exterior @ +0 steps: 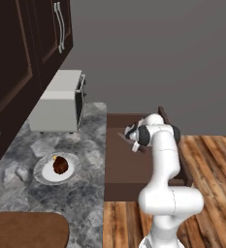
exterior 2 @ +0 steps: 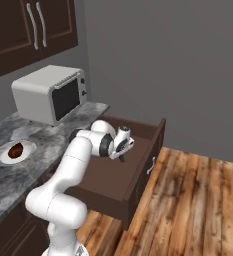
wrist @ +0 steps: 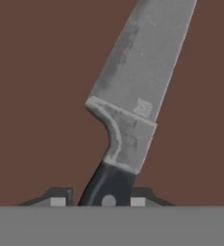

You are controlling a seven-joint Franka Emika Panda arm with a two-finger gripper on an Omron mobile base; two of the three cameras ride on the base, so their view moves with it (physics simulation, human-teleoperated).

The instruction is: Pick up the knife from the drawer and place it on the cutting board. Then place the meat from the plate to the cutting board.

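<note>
Two dark fingertips [wrist: 57, 198] bracket the knife [wrist: 132, 96] handle down on the drawer [exterior 2: 138, 165] floor, the gripper [wrist: 98, 202] squeezing in, though whether it's firmly clamped I can't tell. First step, then: next comes a straight lift and carry to the cutting board [exterior: 27, 229]; meat [exterior: 60, 165] waits on its plate [exterior: 40, 175].

We found the knife [wrist: 132, 96] in the drawer [exterior: 119, 169] | meat [exterior: 60, 165] on plate [exterior: 41, 175] on counter [exterior: 85, 193] left of drawer | cutting board [exterior: 27, 230] nearer than plate | microwave [exterior: 58, 100] behind plate.
</note>
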